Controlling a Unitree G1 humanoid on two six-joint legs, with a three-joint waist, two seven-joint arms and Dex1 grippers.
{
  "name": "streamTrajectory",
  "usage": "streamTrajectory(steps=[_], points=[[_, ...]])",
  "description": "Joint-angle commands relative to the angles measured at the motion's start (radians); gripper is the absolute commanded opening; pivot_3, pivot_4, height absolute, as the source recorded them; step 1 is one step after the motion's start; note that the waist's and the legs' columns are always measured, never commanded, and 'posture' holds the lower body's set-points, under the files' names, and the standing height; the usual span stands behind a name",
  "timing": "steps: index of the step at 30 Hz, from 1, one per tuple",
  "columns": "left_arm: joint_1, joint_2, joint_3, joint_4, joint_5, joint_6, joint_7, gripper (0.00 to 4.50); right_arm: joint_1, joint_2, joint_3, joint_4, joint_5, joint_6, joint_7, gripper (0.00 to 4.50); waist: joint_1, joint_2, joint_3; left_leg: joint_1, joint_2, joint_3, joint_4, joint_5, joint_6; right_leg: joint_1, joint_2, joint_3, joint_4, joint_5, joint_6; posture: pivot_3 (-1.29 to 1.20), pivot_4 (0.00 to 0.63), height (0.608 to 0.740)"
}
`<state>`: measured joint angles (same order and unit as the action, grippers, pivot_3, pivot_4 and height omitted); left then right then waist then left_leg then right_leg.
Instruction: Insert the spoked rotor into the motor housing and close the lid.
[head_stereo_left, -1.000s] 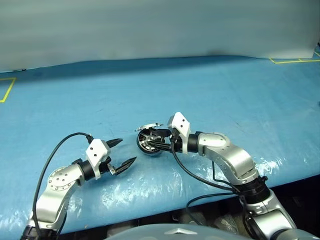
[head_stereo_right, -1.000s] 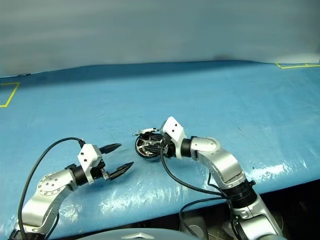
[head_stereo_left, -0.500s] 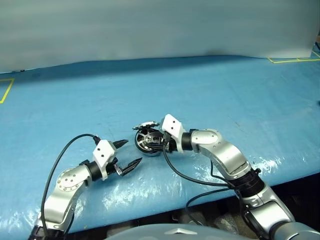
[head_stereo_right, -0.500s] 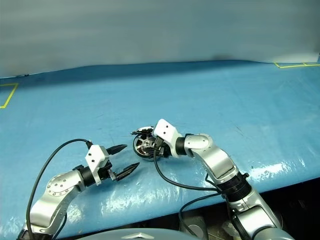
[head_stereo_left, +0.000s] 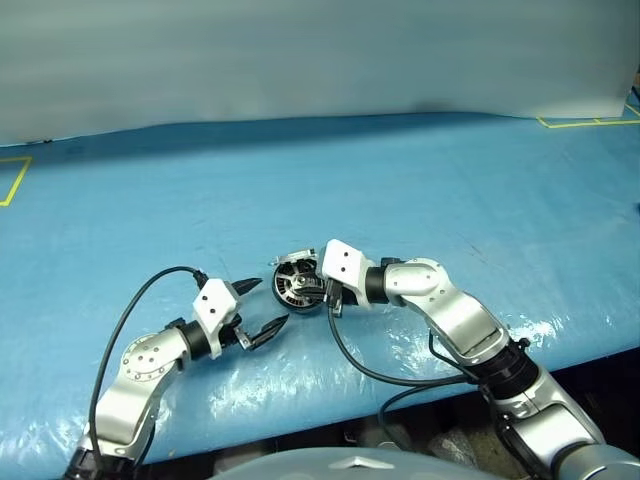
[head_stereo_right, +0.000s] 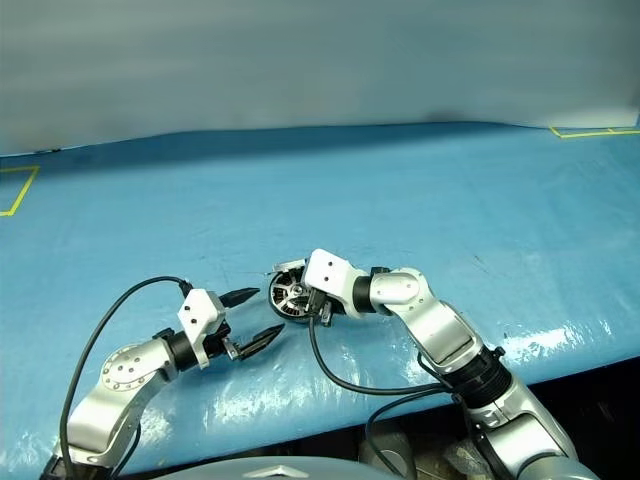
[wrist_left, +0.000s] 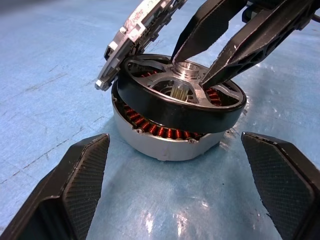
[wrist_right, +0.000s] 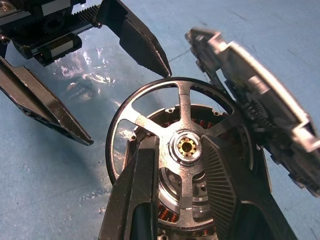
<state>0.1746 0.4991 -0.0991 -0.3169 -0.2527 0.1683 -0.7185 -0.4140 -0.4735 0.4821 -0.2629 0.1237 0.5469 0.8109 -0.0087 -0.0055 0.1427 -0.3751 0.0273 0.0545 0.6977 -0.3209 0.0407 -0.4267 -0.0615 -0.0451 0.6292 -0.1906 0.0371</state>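
Seating the spoked rotor (wrist_right: 176, 131) on the motor housing (wrist_left: 170, 140), your right gripper (wrist_right: 186, 145) pinches its hub, so release, then swing the raised lid (wrist_right: 260, 112) down while the left gripper (head_stereo_left: 262, 306) waits wide open alongside.

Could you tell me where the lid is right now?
The lid stands tilted open behind the spoked rotor, hinged at the motor housing's far edge.

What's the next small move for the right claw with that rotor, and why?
Probably press the spoked rotor down level. The right claw grips its hub, but the ring sits tilted, one side riding high above the motor housing with copper windings showing below. The lid stands open, so it isn't in the way.
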Motion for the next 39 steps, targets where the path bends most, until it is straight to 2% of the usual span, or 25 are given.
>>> streamTrajectory(steps=[1,6,12,16,24,34,37,39], points=[[-0.014,-0.007,-0.01,-0.042,0.004,-0.011,0.004,4.5,0.027,0.013,-0.036,0.012,0.028,0.036,-0.001,0.94,0.0,0.0,0.0,0.0,0.0,0.0,0.0,0.0,0.0,0.0,0.0,0.0,0.0,0.0,0.0,0.0,0.15,0.74],[-0.024,-0.009,-0.016,-0.035,0.008,-0.009,0.003,4.5,0.031,0.088,-0.152,-0.011,0.159,0.105,-0.011,0.94,0.0,0.0,0.0,-0.001,0.0,0.0,0.0,0.0,0.0,0.0,0.0,0.0,0.0,0.0,0.0,0.0,0.15,0.74],[-0.025,-0.014,-0.009,-0.027,-0.004,-0.012,-0.004,4.5,0.057,0.08,-0.182,-0.032,0.186,0.123,-0.015,0.93,-0.001,0.0,0.0,-0.002,0.0,0.0,0.0,0.0,0.0,-0.001,0.0,0.0,0.0,0.001,0.001,0.0,0.15,0.74],[-0.022,-0.01,-0.005,-0.02,-0.002,-0.016,-0.008,4.5,0.072,0.082,-0.205,-0.04,0.203,0.126,-0.026,0.03,-0.001,0.0,0.0,-0.002,0.0,0.0,0.0,0.0,0.001,-0.001,0.0,0.0,0.0,0.001,0.001,0.0,0.15,0.74],[-0.024,-0.006,-0.006,-0.016,-0.001,-0.019,-0.017,4.5,0.077,0.08,-0.206,-0.038,0.201,0.124,-0.056,0.03,-0.001,0.0,0.0,-0.001,0.0,0.0,0.0,-0.001,0.001,-0.001,0.0,0.0,0.0,0.0,0.001,0.0,0.15,0.74],[-0.022,-0.009,-0.007,-0.024,-0.006,-0.017,-0.022,4.5,0.071,0.073,-0.224,-0.113,0.265,0.105,-0.019,0.03,-0.001,0.0,0.0,-0.001,0.0,0.0,0.0,-0.001,0.002,-0.001,0.0,0.0,0.0,0.0,0.001,0.0,0.15,0.74],[-0.015,-0.013,0.002,-0.039,-0.024,-0.014,-0.027,4.5,0.057,0.021,-0.174,-0.17,0.211,0.084,-0.004,0.61,0.0,0.001,0.001,-0.002,0.0,0.0,0.0,-0.001,0.002,-0.001,0.0,0.0,0.0,0.0,0.001,0.0,0.15,0.74],[-0.013,-0.008,0.011,-0.041,-0.029,-0.014,-0.027,4.5,0.049,-0.012,-0.131,-0.199,0.158,0.079,-0.016,1.23,-0.001,0.001,0.001,-0.002,0.0,0.0,0.0,-0.001,0.001,-0.001,0.0,0.0,0.0,0.0,0.001,0.0,0.15,0.74]])
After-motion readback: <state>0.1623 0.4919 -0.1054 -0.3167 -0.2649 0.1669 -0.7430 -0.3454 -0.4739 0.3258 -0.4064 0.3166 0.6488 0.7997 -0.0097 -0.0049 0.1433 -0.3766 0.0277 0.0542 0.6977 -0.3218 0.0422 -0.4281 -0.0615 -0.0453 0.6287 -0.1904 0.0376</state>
